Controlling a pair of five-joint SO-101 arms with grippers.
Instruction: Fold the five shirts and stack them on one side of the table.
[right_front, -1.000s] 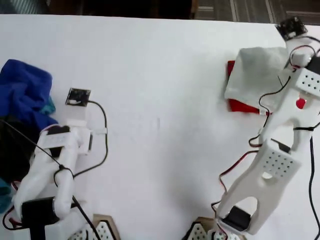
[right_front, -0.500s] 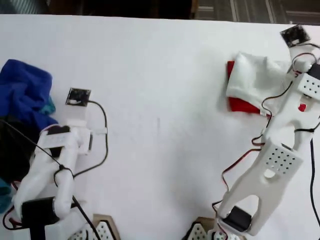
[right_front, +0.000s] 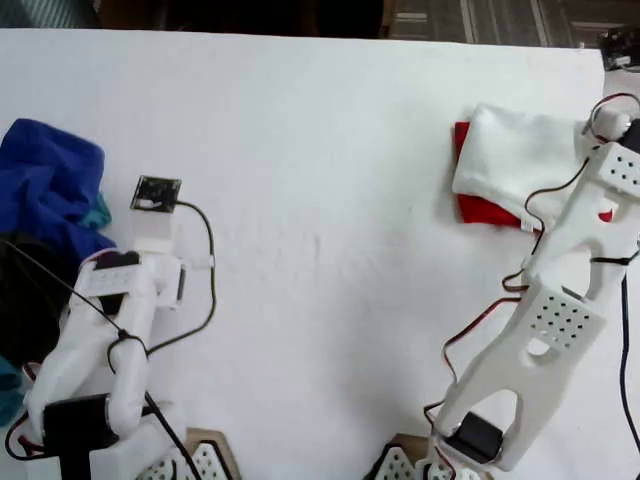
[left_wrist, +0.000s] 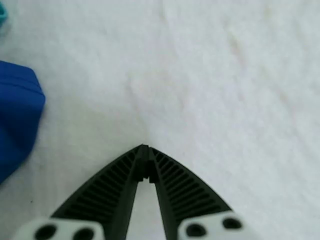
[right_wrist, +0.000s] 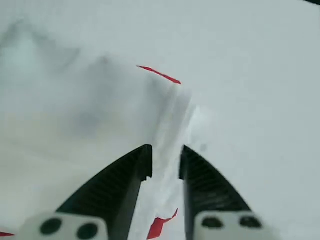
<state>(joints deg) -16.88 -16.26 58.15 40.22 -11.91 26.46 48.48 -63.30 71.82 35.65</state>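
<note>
Since a second ago, the right arm (right_front: 560, 290) has been stretched farther toward the far right corner of the table (right_front: 320, 120), and the white shirt (right_front: 515, 155) has been drawn flatter over the red shirt (right_front: 485, 210). The left arm (right_front: 105, 320) has not been moved.

From the high view, the white shirt is seen folded on top of the red shirt at the far right of the table, with a red strip left showing along its left and near edges. At the left edge, a blue shirt (right_front: 45, 180) is heaped unfolded, with a teal garment (right_front: 97, 212) peeking out beside it and a black shirt (right_front: 30, 300) bunched just nearer. The left arm is parked beside this heap.

From the left wrist view, the left gripper (left_wrist: 145, 152) is seen with its tips pressed together and nothing held, above bare table. An edge of the blue shirt (left_wrist: 17, 115) is caught off to one side.

From the right wrist view, the right gripper (right_wrist: 162, 162) is seen with its jaws a narrow gap apart, and the folded edge of the white shirt (right_wrist: 75, 115) lies below them. Slivers of the red shirt (right_wrist: 160, 75) are exposed beyond the white cloth and below the jaws.
</note>
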